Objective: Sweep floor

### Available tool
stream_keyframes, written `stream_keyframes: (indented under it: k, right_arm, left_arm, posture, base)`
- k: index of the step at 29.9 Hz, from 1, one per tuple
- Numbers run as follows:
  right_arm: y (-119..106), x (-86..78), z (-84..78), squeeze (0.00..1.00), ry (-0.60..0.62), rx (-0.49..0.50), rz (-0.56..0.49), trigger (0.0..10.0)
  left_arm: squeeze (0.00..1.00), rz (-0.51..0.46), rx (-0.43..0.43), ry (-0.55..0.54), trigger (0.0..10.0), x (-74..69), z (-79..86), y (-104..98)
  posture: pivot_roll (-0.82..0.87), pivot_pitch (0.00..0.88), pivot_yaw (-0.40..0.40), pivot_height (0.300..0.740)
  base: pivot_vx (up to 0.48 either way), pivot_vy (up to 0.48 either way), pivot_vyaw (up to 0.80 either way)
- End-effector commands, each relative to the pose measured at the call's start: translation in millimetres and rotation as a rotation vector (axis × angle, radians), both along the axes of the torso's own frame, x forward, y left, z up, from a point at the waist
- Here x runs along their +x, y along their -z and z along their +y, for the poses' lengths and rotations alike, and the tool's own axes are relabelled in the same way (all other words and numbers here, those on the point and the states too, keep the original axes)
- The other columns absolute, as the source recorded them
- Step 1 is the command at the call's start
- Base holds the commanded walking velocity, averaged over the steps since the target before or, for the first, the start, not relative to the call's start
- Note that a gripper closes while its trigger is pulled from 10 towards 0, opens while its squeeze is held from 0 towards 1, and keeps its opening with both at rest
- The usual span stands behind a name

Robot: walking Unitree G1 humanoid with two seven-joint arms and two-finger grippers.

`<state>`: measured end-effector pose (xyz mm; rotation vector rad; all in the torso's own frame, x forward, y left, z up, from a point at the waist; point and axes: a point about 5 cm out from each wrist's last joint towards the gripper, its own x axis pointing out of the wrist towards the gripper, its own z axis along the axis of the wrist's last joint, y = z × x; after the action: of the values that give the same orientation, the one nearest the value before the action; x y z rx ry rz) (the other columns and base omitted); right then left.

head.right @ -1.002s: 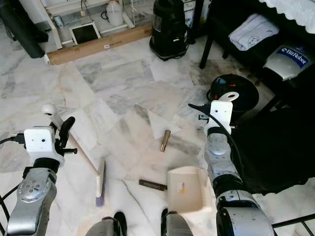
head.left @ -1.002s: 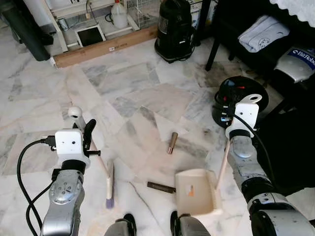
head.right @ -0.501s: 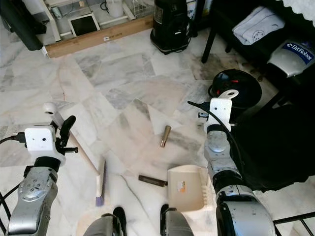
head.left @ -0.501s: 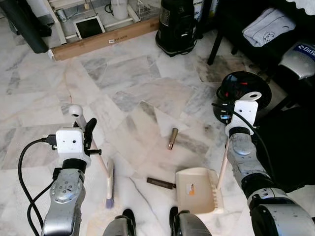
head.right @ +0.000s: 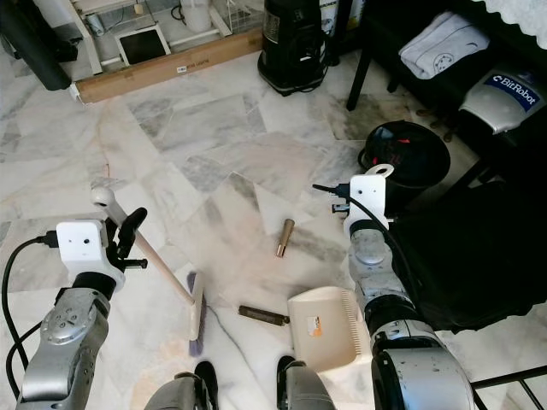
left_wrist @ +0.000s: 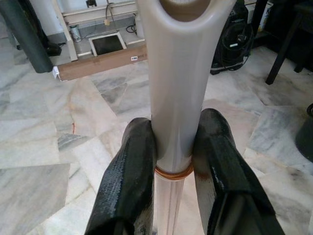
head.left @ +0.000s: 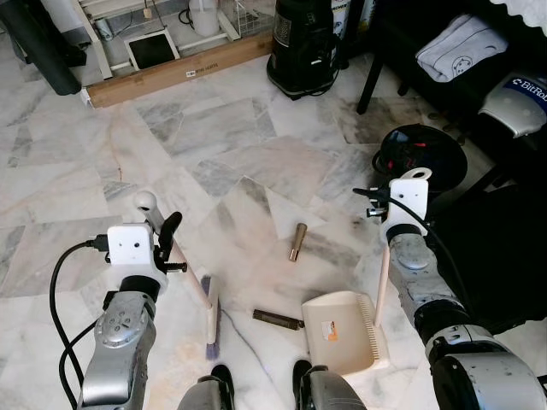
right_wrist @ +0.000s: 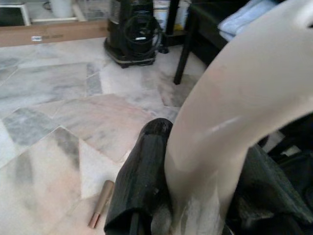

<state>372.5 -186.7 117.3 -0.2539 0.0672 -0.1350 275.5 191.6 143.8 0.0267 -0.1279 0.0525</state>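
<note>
With both grippers clamped, left gripper [left_wrist: 173, 161] on broom [head.left: 210, 314], right gripper [right_wrist: 195, 196] on dustpan [head.left: 342, 329], next sweep dark stick [head.left: 277, 319] panward.

A: Broom handle [left_wrist: 173, 98] top cut off by the frame edge in the left wrist view, and the left gripper [left_wrist: 172, 161] fingers run out at the lower edge.

B: Right wrist view: dustpan handle [right_wrist: 230, 122] blurred, cropped at the top and side. It hides one finger of the right gripper [right_wrist: 195, 196], only a dark smear there.

A: Head views: white bundle [head.left: 453, 58] on the dark furniture, can't tell what it is. Label on the cardboard box [head.right: 162, 70] too small to read.

B: Dark rod [head.left: 277, 319] on the floor, too small to identify.
</note>
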Motion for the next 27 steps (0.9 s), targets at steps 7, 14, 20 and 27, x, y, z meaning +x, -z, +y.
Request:
stream_keyframes:
  k: [7, 14, 20, 27]
  right_arm:
    - [51.2, -23.7, 2.7, 0.0, -0.064, -0.069, 0.266, 10.0]
    - [53.8, -26.1, 10.6, 0.0, -0.094, -0.065, 0.274, 10.0]
    - [52.2, -25.9, 14.7, 0.0, -0.108, -0.061, 0.268, 10.0]
    - [48.4, -24.1, 15.5, 0.0, -0.113, -0.066, 0.26, 10.0]
  left_arm:
    - [0.0, 0.062, -0.027, 0.004, 10.0, -1.6, 5.8, 9.7]
    - [0.0, 0.131, -0.079, 0.047, 10.0, 2.8, 3.0, 16.3]
    - [0.0, 0.199, -0.204, 0.133, 10.0, 5.3, -7.7, 22.0]
    - [0.0, 0.265, -0.334, 0.206, 10.0, 7.0, -14.0, 25.0]
  posture:
    - [-0.05, 0.312, -0.006, 0.74]
    - [-0.05, 0.303, 0.0, 0.74]
    - [-0.04, 0.307, 0.001, 0.74]
    - [-0.05, 0.307, 0.0, 0.74]
  base:
    - [0.0, 0.0, 0.0]
    - [0.0, 0.0, 0.0]
    - [0.0, 0.0, 0.0]
    - [0.0, 0.0, 0.0]
